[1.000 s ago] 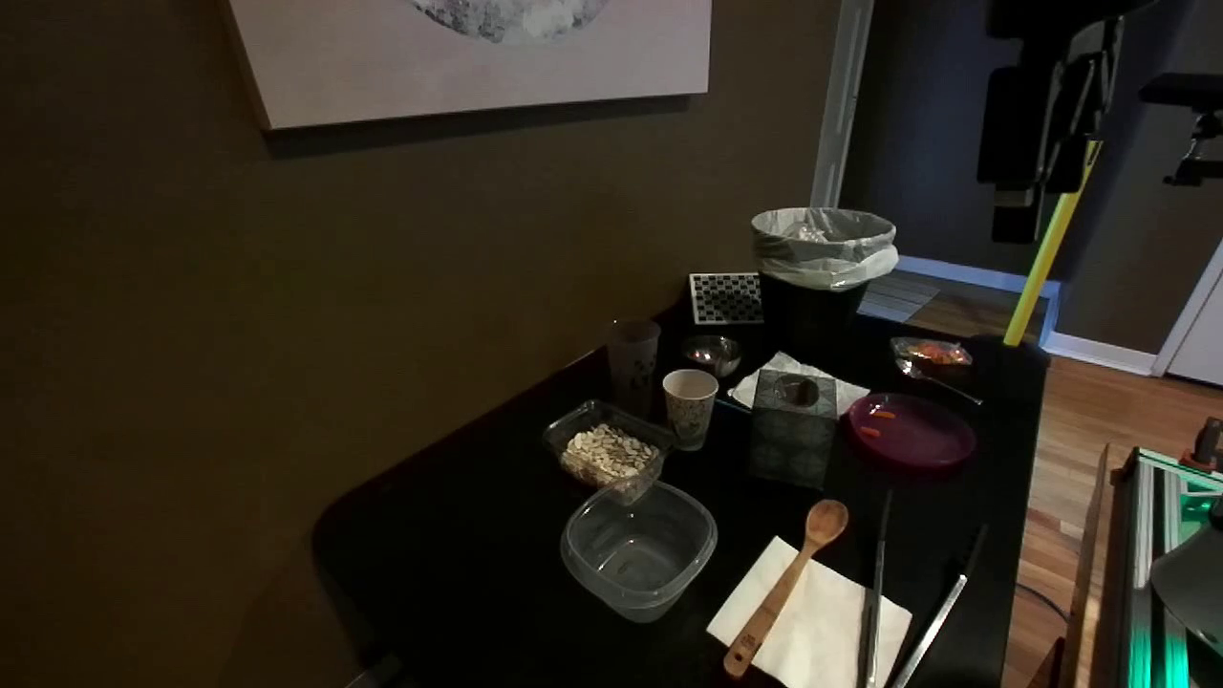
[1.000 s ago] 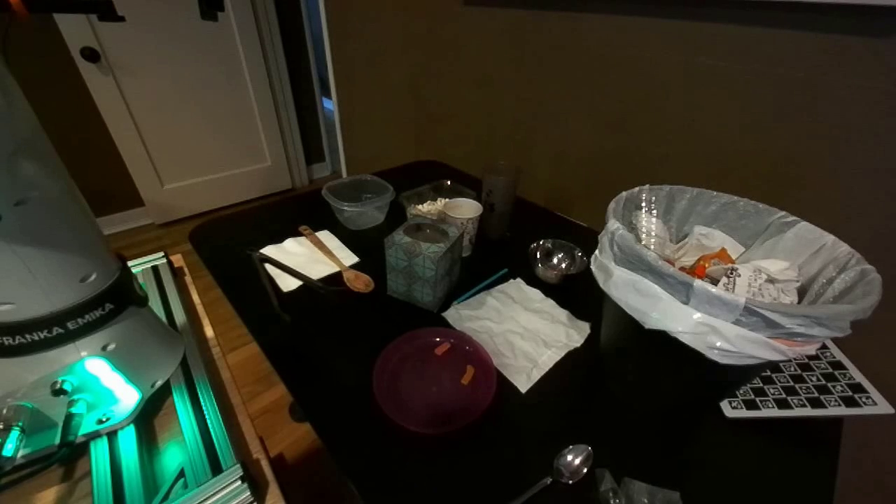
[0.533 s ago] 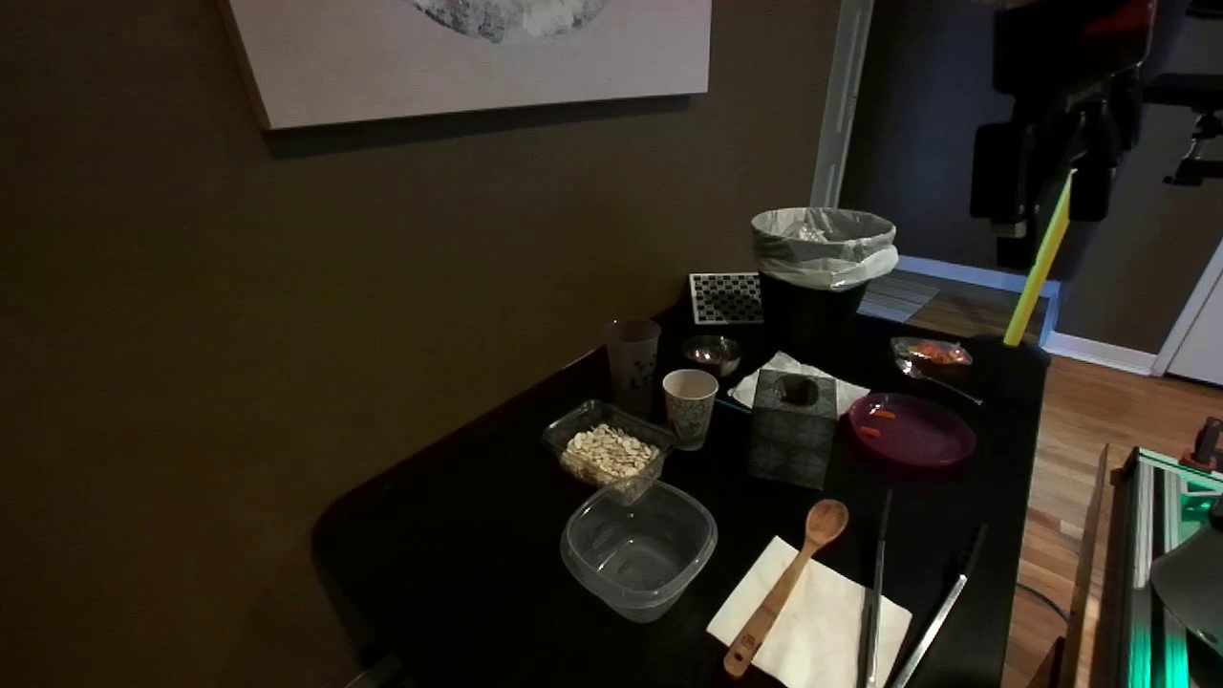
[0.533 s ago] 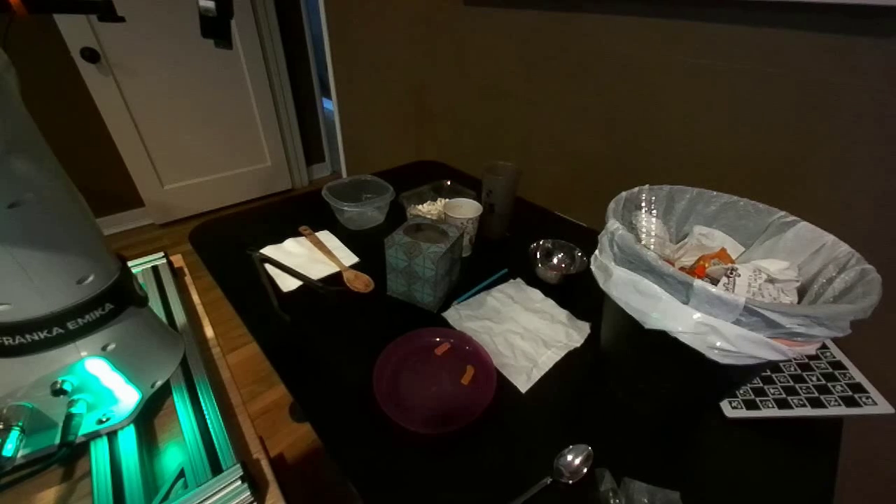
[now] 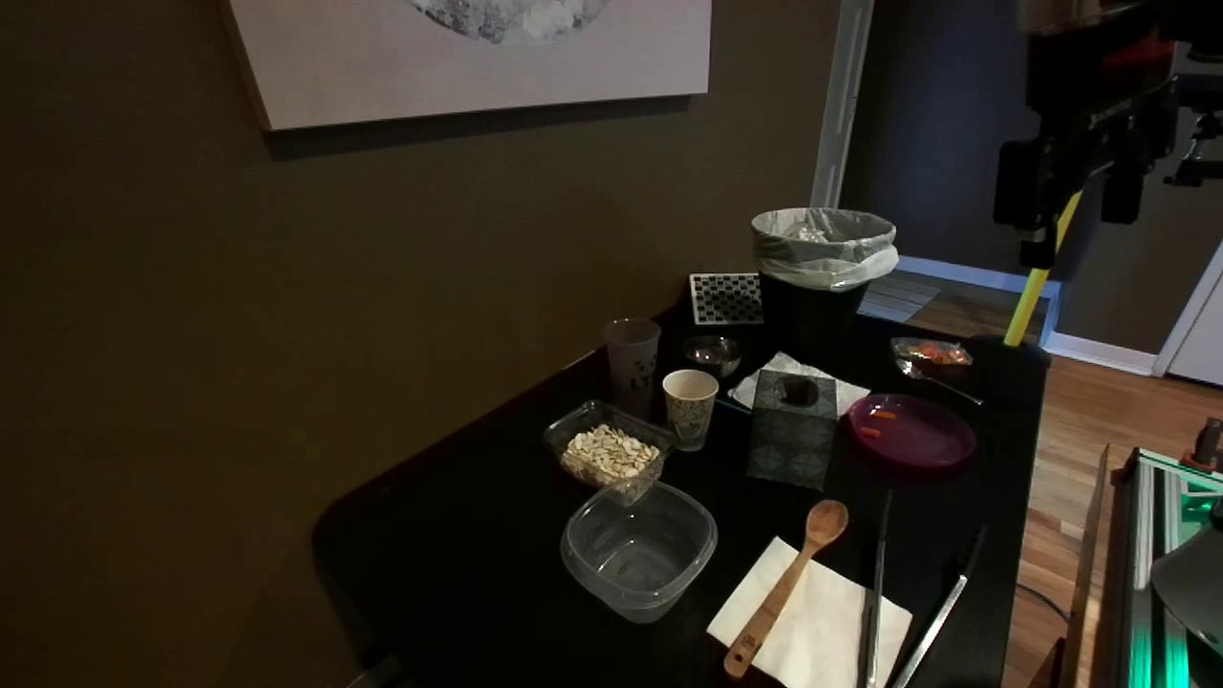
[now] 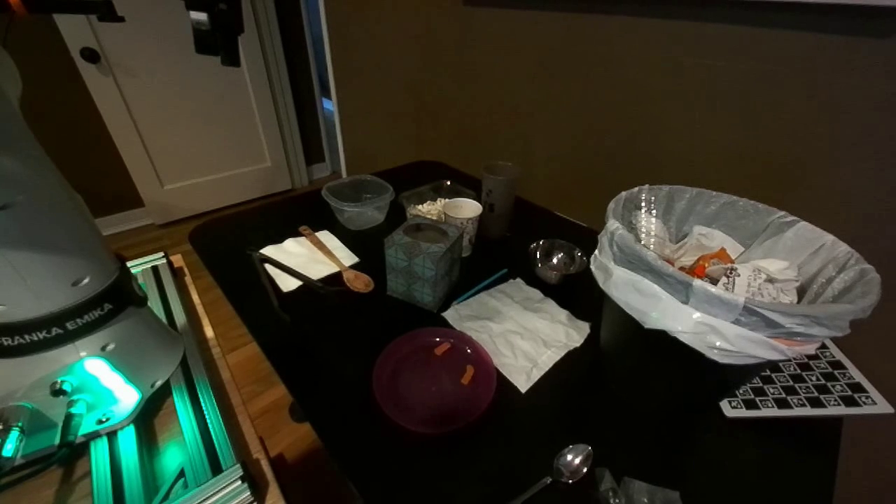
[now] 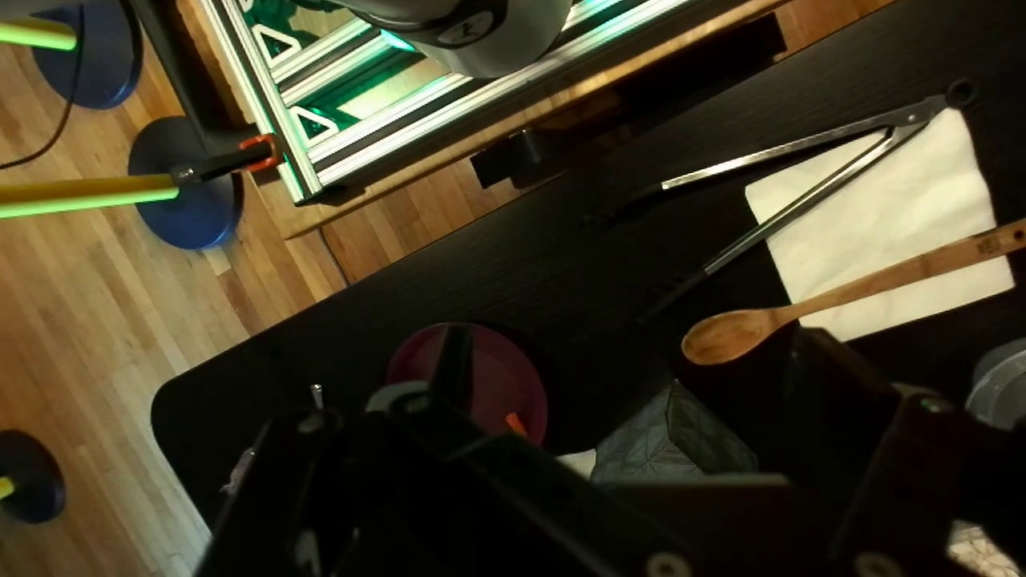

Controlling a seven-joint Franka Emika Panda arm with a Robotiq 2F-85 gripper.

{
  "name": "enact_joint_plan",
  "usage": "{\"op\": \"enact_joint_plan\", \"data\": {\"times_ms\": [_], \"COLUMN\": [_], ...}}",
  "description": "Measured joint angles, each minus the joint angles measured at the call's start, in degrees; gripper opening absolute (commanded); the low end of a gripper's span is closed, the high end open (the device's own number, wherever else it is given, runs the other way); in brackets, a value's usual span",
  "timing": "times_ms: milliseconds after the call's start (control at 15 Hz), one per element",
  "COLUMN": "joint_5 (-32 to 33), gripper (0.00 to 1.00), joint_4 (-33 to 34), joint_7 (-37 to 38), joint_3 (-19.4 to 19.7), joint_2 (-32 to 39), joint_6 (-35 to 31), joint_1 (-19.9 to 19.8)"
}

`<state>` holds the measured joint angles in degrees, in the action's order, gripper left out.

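High above the black table, my gripper hangs open with nothing between its fingers. Its dark shape also shows near the top of an exterior view, before the white door. In the wrist view the gripper has its fingers wide apart, one overlapping the purple plate, the other near the wooden spoon. Between them, far below, stands the patterned tissue box. Two orange pieces lie on the purple plate. The wooden spoon rests partly on a white napkin, beside metal tongs.
A lined trash bin stands at one end of the table. Around the tissue box are a paper cup, a tall cup, an oats container, a clear tub and a small bowl. A metal spoon lies beyond the plate.
The gripper has come lower and slightly right in an exterior view, and dropped further into sight before the door. It has turned, so its fingers show more apart. The table objects stay put.
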<state>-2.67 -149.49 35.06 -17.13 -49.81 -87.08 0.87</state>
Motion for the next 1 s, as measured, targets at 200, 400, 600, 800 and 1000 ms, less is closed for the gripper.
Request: {"op": "enact_joint_plan", "data": {"times_ms": [200,400,600,800,1000], "joint_5": [0.0,0.0,0.0,0.0,0.4], "gripper": [1.00,1.00,1.00,1.00,1.00], "joint_4": [0.0,0.0,0.0,0.1,-1.7], "joint_7": [0.0,0.0,0.0,0.0,0.1], "joint_3": [0.0,0.0,0.0,0.0,1.4], "joint_2": [0.1,0.1,0.1,0.1,0.4], "joint_6": [0.0,0.0,0.0,0.0,0.0], "joint_1": [0.0,0.0,0.0,0.0,-1.8]}}
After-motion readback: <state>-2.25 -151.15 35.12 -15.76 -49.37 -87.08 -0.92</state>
